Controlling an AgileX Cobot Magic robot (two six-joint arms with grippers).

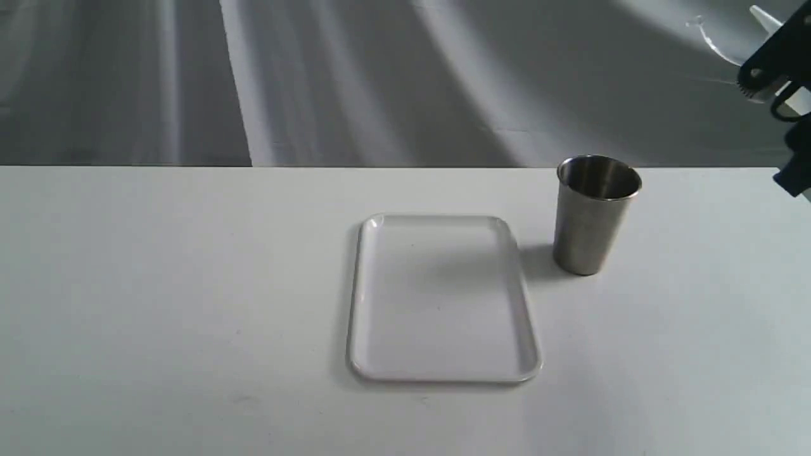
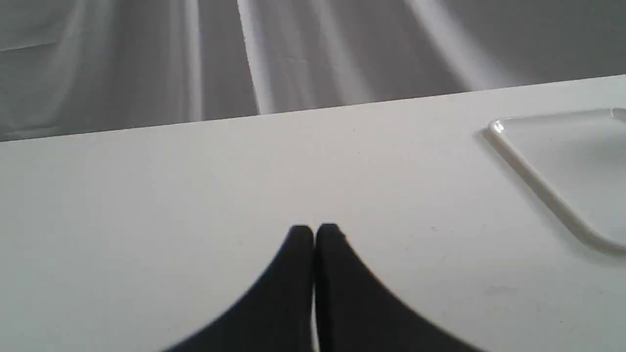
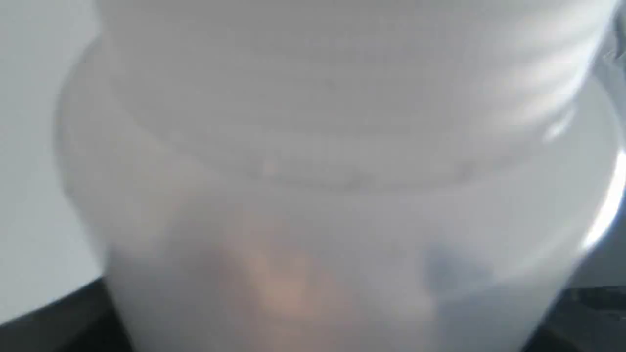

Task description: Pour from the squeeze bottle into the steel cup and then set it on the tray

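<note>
The steel cup [image 1: 595, 215] stands upright on the white table, just right of the far corner of the white tray [image 1: 443, 297], which has nothing on it. High at the right edge of the exterior view, above and to the right of the cup, my right gripper [image 1: 770, 82] is shut on the squeeze bottle [image 1: 765, 19]; only the tilted nozzle and the thin strap show there. The bottle's translucent body [image 3: 332, 161], with an amber tint low inside, fills the right wrist view. My left gripper [image 2: 314, 232] is shut on nothing, well above bare table, with the tray's rim [image 2: 533, 181] off to one side.
The white table [image 1: 158, 285] runs wide to the left of the tray and along the front. A grey draped cloth [image 1: 380, 82] hangs behind the table's far edge.
</note>
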